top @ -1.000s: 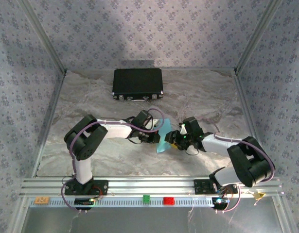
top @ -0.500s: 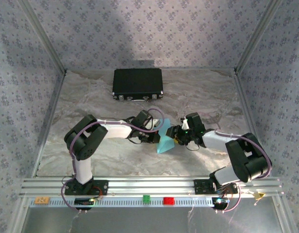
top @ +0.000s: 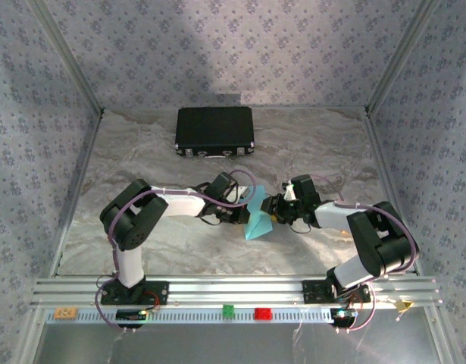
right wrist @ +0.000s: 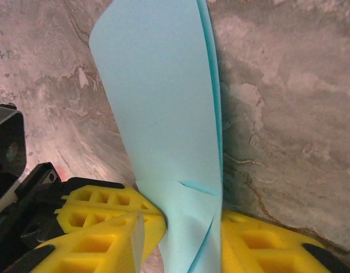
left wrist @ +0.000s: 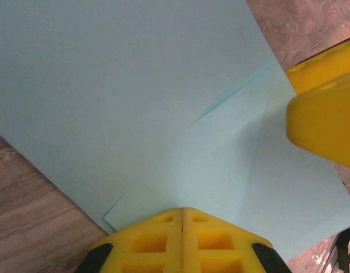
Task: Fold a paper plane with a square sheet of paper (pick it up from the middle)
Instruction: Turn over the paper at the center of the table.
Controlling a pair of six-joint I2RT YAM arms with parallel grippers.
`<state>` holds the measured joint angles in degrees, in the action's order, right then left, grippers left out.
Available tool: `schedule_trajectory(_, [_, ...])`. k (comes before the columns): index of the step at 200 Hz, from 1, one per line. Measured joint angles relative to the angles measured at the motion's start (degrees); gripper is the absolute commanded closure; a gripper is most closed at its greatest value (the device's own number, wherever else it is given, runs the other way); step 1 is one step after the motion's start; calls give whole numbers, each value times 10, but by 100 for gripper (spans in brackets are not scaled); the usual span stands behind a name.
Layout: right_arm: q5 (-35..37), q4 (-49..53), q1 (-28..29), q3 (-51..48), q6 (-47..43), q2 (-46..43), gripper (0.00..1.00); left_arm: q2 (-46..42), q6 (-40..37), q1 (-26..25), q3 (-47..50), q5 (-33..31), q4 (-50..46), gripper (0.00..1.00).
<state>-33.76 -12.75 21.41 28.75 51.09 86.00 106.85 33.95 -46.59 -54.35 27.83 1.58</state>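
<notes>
Middle of bench: the light-blue paper sits between the two arms, well clear of the black case at the far side. From above it reads as a narrow wedge. Its long axis runs far to near, and the pointed end is nearest the arm bases.

Left tool: fingers pressed flat together at the paper's left edge, clamped on it as far as I can judge. The left wrist view shows overlapping layers with a diagonal fold line crossing the sheet. A yellow finger of the other arm comes in from the right.

Right tool: jaws stand apart with the paper running up between them. The sheet bows in the gap, and a small tear or tuck shows close to the fingers. The right finger looks to be touching the paper, but the pair is not visibly pinching it.

Key relation: the paper lies directly between the two tools, edge-on to both, so neither arm is nearer. The left arm has the hold, and the right straddles the opposite side across the long axis.

Judgement: a fold or crease is mid-way. The next move likely needs the right jaws to come together squarely over the layers without dragging the sheet out of the left clamp.
</notes>
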Motion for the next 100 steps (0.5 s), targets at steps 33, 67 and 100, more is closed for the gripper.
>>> schedule_trajectory(33, [-8,-10,-6,0,-1,20,72,0,2,0,1,0,2,97])
schedule_trajectory(67, [-17,-20,-11,0,-1,32,79,0,2,0,2,0,4,97])
schedule_trajectory(100, [-21,-33,-19,0,-1,32,84,0,2,0,2,2,5,96])
